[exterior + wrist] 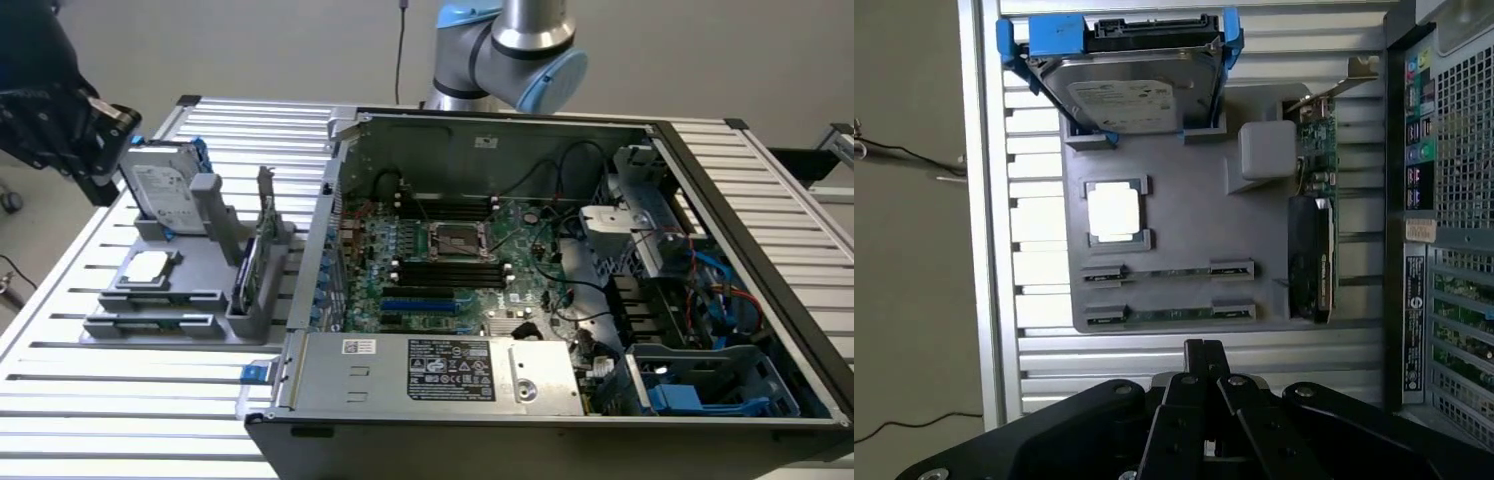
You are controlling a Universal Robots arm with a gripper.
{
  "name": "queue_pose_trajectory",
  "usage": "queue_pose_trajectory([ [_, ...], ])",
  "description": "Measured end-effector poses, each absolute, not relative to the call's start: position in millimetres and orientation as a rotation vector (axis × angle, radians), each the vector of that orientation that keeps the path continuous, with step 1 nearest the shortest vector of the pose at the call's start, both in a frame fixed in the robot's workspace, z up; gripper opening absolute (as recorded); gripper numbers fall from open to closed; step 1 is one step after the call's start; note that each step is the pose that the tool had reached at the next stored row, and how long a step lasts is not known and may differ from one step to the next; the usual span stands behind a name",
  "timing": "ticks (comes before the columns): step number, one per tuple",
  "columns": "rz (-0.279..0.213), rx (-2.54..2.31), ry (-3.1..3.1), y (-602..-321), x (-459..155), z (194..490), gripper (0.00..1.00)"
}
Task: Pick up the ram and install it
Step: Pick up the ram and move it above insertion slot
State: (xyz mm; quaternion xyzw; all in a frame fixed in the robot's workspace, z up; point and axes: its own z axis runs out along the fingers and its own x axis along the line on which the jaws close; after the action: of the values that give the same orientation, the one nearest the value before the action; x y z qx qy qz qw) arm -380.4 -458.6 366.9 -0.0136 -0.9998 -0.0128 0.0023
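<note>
A robot arm's gripper, its jaws closed on nothing, hangs above the gray tray, with an open computer case standing just beside the tray. The ram (a thin green stick) sits on edge in a slot at the tray's end, opposite the hard drive.

I see a grey tray on the slatted table, carrying a hard drive in blue brackets, a square silver processor and an upright card; just beside it stands the open computer case
</note>
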Motion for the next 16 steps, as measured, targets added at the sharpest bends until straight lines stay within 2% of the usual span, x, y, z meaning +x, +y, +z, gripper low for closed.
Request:
queue_pose_trajectory([
  [16, -0.038, 0.407, -3.076, -458.7, -380.4, 359.8, 0.11],
])
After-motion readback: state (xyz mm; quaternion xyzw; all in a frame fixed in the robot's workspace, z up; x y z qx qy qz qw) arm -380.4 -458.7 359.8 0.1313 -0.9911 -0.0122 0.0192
